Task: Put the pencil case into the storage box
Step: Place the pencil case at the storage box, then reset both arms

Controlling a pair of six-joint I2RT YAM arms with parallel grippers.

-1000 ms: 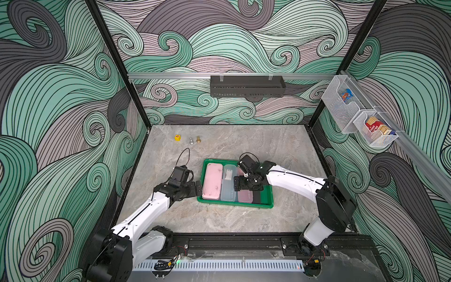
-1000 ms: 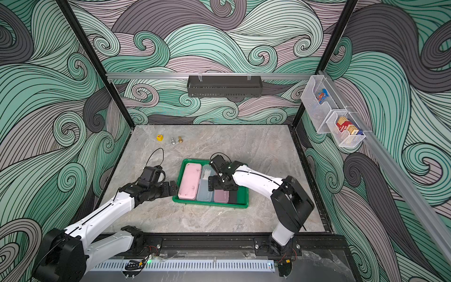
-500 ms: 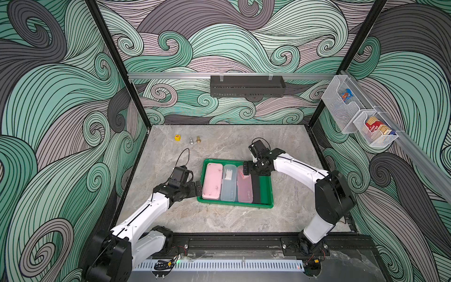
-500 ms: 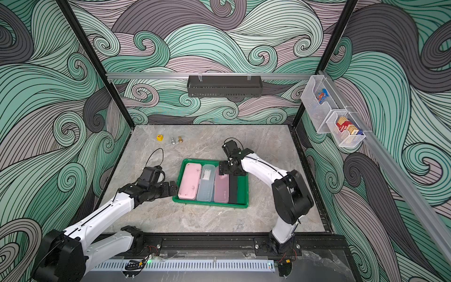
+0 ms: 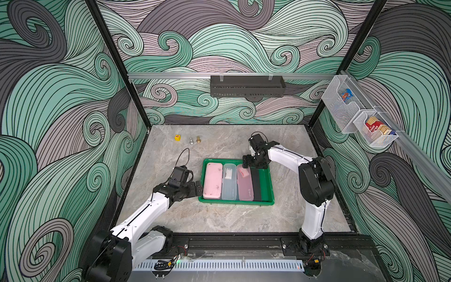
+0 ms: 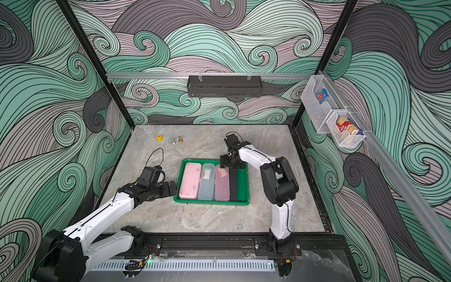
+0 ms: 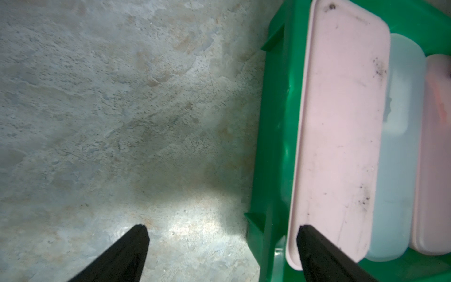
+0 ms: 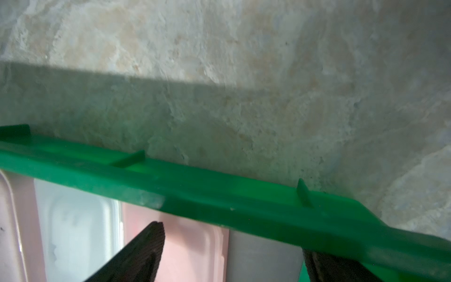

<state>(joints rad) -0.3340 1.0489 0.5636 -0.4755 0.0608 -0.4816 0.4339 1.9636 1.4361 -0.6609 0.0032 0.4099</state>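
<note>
Inside the storage box [image 5: 268, 188], the pencil case [image 5: 244, 185] is laid flat beside three others. Both right pincer [image 5: 255, 166] and left pincer [image 5: 199, 188] are held open, empty. The box could be dragged if its rim is caught by a jaw.

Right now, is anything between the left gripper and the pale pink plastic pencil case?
Only the side wall of the bright green plastic storage box: the open left gripper sits just outside it, and the pale pink case lies inside.
</note>
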